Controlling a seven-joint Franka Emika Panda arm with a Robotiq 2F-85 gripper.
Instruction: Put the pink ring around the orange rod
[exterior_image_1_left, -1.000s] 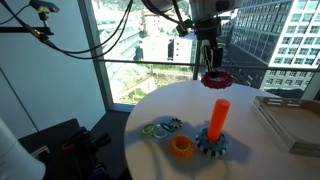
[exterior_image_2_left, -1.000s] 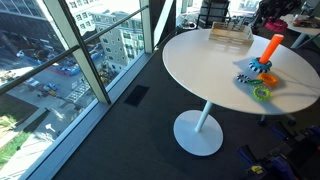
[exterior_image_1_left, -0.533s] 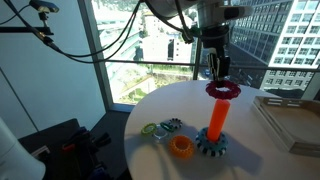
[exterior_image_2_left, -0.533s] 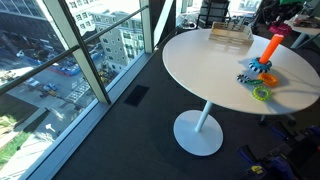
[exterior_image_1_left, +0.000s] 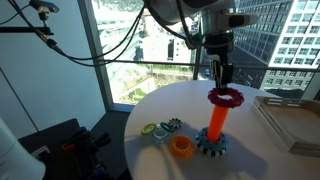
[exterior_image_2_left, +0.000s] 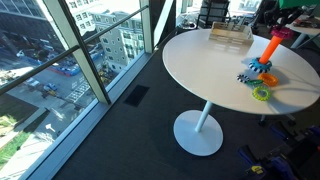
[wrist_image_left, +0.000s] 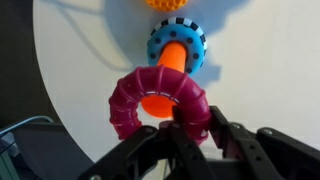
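The ring (wrist_image_left: 128, 100) is magenta plastic, a fat loop with a lumpy, gear-like rim. It hangs level over the top of the rod (wrist_image_left: 172, 58). In the wrist view the rod's rounded orange tip fills the ring's open centre. In an exterior view the ring (exterior_image_1_left: 226, 97) sits at the very top of the rod (exterior_image_1_left: 217, 122) and hides its tip.

The gripper (wrist_image_left: 192, 125) comes down from above with its jaws nearly closed, pinching one side of the ring's rim. The dark fingers (wrist_image_left: 225, 140) press on the plastic there, and the rest of the loop juts out free.

The rod is a smooth, bright orange cylinder. It stands upright on a round blue base (wrist_image_left: 197, 45) edged with dark teeth.

Just beside the base (exterior_image_1_left: 212, 145) lies a textured orange ring (exterior_image_1_left: 181, 147), flat on the table. A thin green ring (exterior_image_1_left: 152, 130) lies a little further off, next to a small blue toothed piece (exterior_image_1_left: 170, 125).

All of this rests on a round white table (exterior_image_1_left: 150, 155) with a matt top. The table stands on a single pedestal by tall windows, as an exterior view (exterior_image_2_left: 200, 70) shows. A flat pale tray (exterior_image_1_left: 290, 120) lies near the table's edge, well apart from the rod.
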